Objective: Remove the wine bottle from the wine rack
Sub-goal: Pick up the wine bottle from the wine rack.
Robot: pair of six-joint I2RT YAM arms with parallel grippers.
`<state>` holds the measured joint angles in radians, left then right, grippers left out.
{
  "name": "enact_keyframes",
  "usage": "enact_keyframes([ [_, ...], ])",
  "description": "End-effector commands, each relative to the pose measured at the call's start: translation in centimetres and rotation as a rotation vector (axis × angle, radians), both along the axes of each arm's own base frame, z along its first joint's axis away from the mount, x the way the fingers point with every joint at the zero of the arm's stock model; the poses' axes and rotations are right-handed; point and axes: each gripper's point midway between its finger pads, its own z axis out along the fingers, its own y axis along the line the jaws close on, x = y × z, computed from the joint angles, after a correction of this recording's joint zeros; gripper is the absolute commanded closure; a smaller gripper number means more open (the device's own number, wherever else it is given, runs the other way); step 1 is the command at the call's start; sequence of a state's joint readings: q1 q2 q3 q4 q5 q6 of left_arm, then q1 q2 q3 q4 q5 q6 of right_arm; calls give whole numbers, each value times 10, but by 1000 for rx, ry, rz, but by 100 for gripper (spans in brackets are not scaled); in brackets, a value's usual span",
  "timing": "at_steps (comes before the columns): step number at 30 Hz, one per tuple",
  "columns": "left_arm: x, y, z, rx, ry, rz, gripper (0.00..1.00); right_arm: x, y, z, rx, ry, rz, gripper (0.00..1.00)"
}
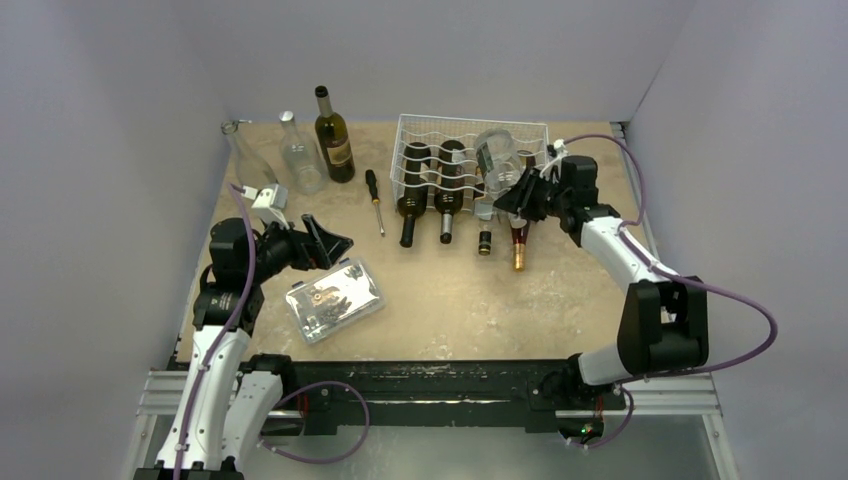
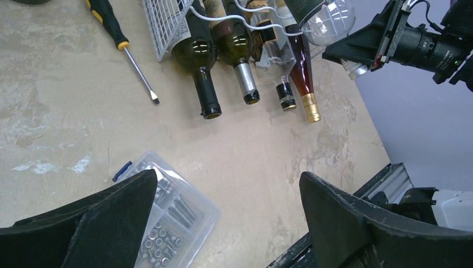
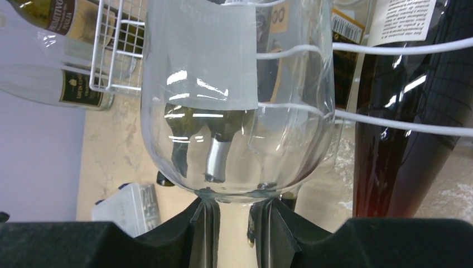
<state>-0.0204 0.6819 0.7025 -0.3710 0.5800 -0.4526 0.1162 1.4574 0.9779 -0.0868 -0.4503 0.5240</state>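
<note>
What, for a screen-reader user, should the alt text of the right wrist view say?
The right hand is shut on the neck of a clear glass bottle, whose shoulder fills the frame. White wires of the wine rack cross a dark bottle on the right.

A lab: blank grey walls (image 1: pixel 100 150) enclose a table (image 1: pixel 480 300).

- the wine bottle (image 3: pixel 234 111), clear glass with a pale label, is lying tilted over the front right of the rack, its neck pointing down between the closed fingers of the right gripper (image 3: pixel 233 215).
- the wine rack (image 1: pixel 420 128), a white wire basket with wavy rows, is sitting at the far side of the table (image 1: pixel 450 290), cradling dark bottles (image 1: pixel 414 180) side by side.
</note>
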Motion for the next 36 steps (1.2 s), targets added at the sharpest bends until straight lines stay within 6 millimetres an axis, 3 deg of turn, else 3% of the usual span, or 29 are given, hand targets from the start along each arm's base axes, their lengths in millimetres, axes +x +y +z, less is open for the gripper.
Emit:
enact_keyframes([
  [1, -2, -8, 12, -23, -75, -53, 0, 5, 19, 114, 99, -422, 144, 100],
  [8, -4, -12, 17, -42, -96, -82, 0, -14, 23, 125, 120, -448, 205, 100],
  [14, -5, -15, 19, -53, -109, -98, 0, -34, 32, 122, 105, -443, 327, 100],
  [21, -6, -16, 21, -58, -115, -105, 0, -63, 42, 103, 58, -409, 563, 100],
  [28, -6, -17, 21, -60, -117, -109, 0, -71, 39, 87, -12, -381, 665, 100],
  [36, -7, -17, 22, -64, -120, -113, 0, -85, 31, 43, -129, -270, 828, 100],
])
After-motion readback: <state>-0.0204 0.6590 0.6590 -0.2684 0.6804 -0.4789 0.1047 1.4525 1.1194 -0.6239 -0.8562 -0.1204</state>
